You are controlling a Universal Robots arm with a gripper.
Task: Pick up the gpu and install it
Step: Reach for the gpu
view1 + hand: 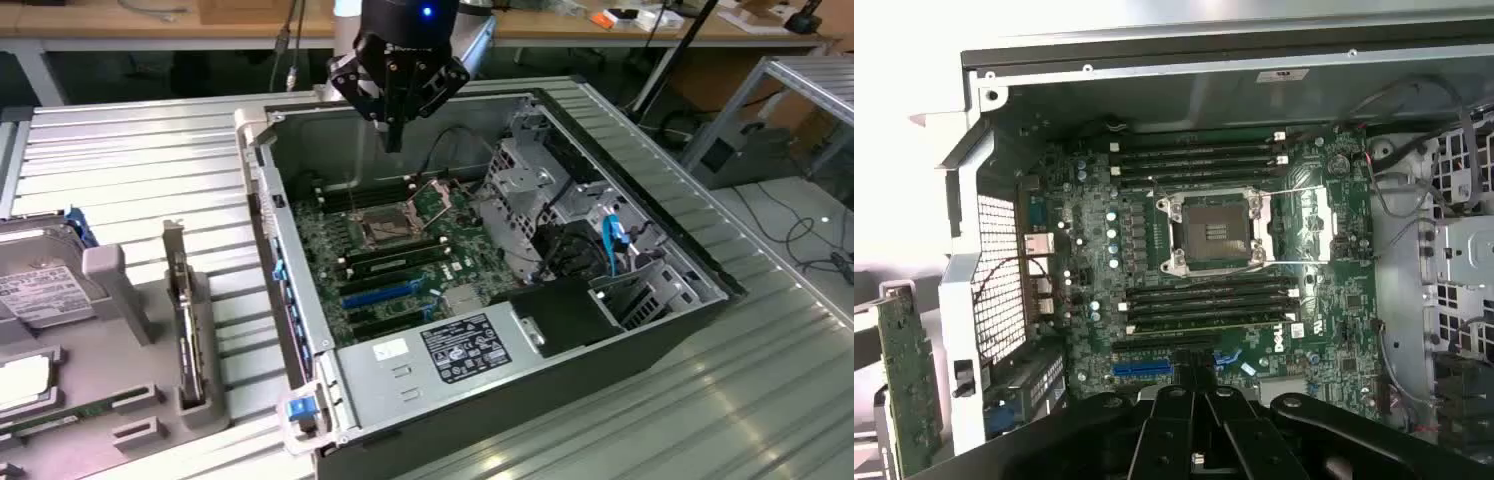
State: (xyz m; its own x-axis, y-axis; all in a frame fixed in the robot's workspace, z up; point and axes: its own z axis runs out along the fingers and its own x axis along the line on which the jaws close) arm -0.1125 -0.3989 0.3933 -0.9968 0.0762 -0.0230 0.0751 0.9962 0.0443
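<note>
The gpu (184,330) stands on edge in a slot of the grey holder (120,400) at the exterior view's left, outside the open computer case (307,380). Its silver bracket points up. The wrist view catches it as a thin card with a green back (904,390) beside the case's rear wall. My gripper (391,138) hangs over the far part of the case, above the motherboard (400,250). Its fingers (1176,415) are shut with nothing between them, well away from the gpu.
A silver hard drive (40,290) lies in the holder. Inside the case are the CPU socket (1214,232), memory sticks (1199,160), blue slots (1144,368), a drive cage (534,180), cables and a labelled power supply (461,350). Ribbed metal tabletop (134,170) surrounds the case.
</note>
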